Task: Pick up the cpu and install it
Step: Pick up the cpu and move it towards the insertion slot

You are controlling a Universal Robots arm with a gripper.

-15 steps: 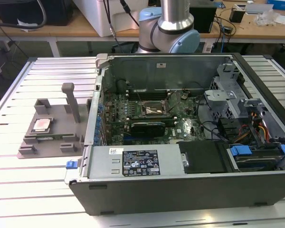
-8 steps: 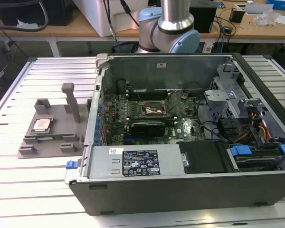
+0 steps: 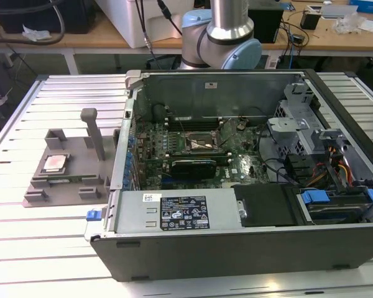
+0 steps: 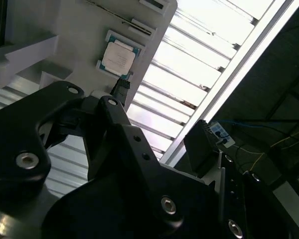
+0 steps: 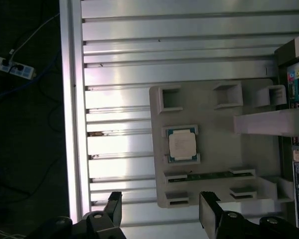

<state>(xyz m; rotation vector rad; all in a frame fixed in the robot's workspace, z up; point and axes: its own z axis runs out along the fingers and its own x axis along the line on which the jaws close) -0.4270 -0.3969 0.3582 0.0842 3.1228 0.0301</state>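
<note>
Small square silver-topped cpu [image 5: 182, 144] lies in the grey plastic tray [image 5: 209, 119], untouched. Black two-finger gripper [image 5: 162, 201] hovers above, fingers wide and empty. Advised: centre squarely over the chip and grip opposite edges only, with no tilt.

We are seeing the arm [image 3: 227, 25] running off the exterior view's upper edge, the gripper [image 5: 162, 211] being cut off just behind its two spread fingertips by the first wrist view's edge, and its black body covering part of the grey tray [image 4: 74, 30] in the second wrist view.
</note>
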